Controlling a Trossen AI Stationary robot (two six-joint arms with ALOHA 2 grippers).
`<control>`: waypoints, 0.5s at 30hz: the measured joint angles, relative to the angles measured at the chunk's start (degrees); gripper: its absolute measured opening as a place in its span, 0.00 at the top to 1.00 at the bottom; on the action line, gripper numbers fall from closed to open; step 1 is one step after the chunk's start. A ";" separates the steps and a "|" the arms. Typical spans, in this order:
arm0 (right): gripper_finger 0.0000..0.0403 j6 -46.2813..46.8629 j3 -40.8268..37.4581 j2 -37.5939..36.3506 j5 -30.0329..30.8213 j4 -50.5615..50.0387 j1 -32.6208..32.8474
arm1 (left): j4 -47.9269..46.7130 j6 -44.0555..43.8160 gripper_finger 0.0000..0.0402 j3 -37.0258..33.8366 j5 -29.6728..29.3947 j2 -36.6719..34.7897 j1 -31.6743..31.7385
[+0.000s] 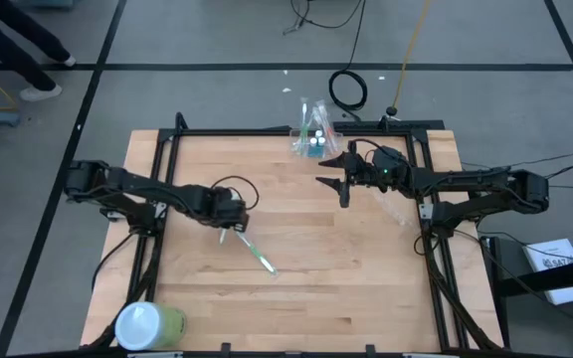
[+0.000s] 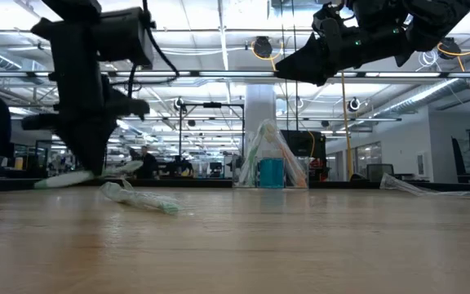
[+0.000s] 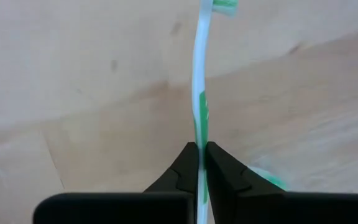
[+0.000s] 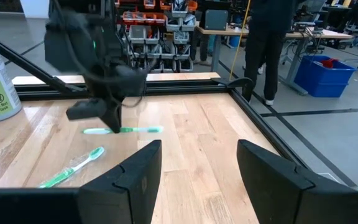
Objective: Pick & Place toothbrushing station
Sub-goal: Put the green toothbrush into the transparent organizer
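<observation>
My left gripper [image 1: 230, 227] is shut on a white and green toothbrush [image 4: 124, 130] at the table's middle left. A second green toothbrush [image 1: 259, 256] lies flat on the wood just near of it. The toothbrushing station [image 1: 311, 139], a small clear holder with brushes leaning in it and something blue inside, stands at the far edge [image 2: 269, 167]. My right gripper [image 1: 332, 180] hovers open and level, high over the table near the station, with nothing between its fingers [image 4: 197, 168]. My left gripper pinches the toothbrush's handle [image 3: 199, 134], about its middle, between its two fingers. The fingers [image 2: 96, 159] come from above, pointing down, and lie across the brush. The brush hangs roughly level, a little above the wood, its head [image 3: 224, 4] sticking out beyond the fingers.
A big green cylinder with a white lid [image 1: 150, 325] lies at the near left corner. Clear plastic wrapping [image 1: 398, 211] lies by the right rail. A black frame [image 1: 267, 130] borders the table. People stand in the room beyond.
</observation>
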 joint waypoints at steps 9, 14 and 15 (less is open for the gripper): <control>0.50 1.95 0.00 2.46 0.08 2.93 0.02 | 14.91 19.85 0.95 0.00 -10.35 -10.13 1.92; 0.50 5.34 0.02 7.19 -0.16 11.31 0.02 | 34.04 42.74 0.98 0.02 -10.50 -11.12 3.13; 0.50 5.98 0.02 8.13 -0.19 12.85 0.02 | 37.61 47.26 0.98 0.04 -10.51 -10.86 3.22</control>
